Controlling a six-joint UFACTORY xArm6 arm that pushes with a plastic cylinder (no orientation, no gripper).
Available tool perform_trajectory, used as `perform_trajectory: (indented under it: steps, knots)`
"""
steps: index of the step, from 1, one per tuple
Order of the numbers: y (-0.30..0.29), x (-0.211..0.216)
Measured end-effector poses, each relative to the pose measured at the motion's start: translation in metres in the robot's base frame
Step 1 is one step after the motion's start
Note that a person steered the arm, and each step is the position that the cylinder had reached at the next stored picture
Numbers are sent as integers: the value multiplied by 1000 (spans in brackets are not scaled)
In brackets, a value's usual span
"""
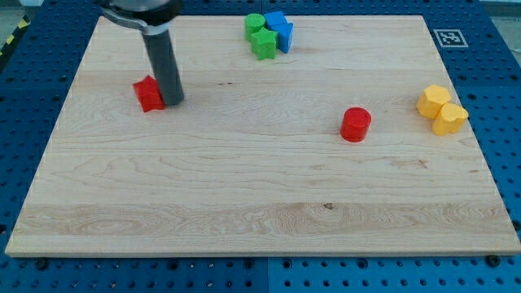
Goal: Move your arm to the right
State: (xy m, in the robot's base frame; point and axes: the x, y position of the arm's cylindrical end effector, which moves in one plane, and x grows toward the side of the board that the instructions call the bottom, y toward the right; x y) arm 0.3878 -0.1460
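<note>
Wooden board (244,187) on a blue pegboard (24,98), our rod (163,61) coming down from the view's top left. Our tip (172,102) rests on the board and grasps nothing, since it is a bare rod with nothing to close. Red block (149,94), shape hard to make out, sits just at the tip's left, touching or nearly touching the rod; we cannot tell which. Red cylinder (356,124) is well off to the tip's right and slightly lower in the view. Yellow blocks (442,109), two pressed together, lie farther right still, near the board's right edge. Up and to the right of the tip, near the top edge, is a tight cluster: green cylinder (256,24), green block (264,44), and blue blocks (280,29) touching them on the right. A tag marker (448,37) sits at the board's top right corner.
</note>
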Motion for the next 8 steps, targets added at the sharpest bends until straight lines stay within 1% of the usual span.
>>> perform_trajectory:
  steps: [1,3,4,5,7,8]
  knots:
    - [-1,-4]
    - [-32,-4]
    - [-14,-4]
    - [54,-3]
    - [57,-3]
    - [70,-3]
